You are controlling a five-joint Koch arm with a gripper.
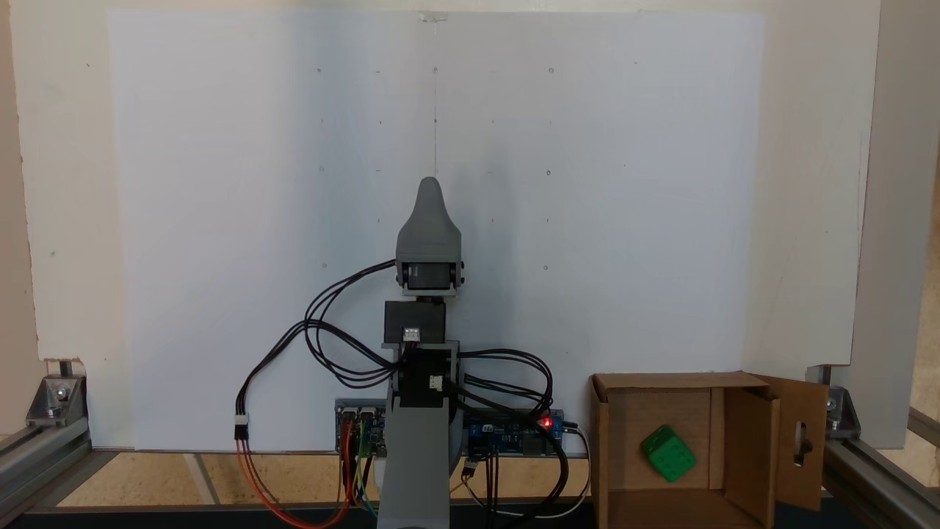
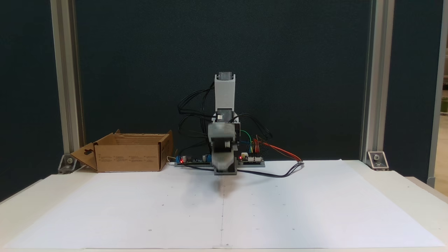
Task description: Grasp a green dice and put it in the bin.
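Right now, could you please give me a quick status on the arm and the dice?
Gripper over the paper, state unclear. Green dice already inside the box. Nothing in the way.

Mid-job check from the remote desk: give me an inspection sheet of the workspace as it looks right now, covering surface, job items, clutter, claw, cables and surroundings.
Surface: white paper sheet with faint printed marks, lying flat on a pale table.
Job's things: green dice lies inside the bin, on its floor, tilted corner-on to the camera; the bin stands beside the arm's base, flaps open, one flap with a slot cut-out.
Clutter: nothing seen on the paper.
Claw: claw points out over the paper, away from the bin; one tip shows, so open or shut cannot be told; blurred in a fixed view.
Cables: black cables loop off the arm; red and orange wires run to the circuit boards, red light on.
Surroundings: aluminium frame posts, dark backdrop panel.
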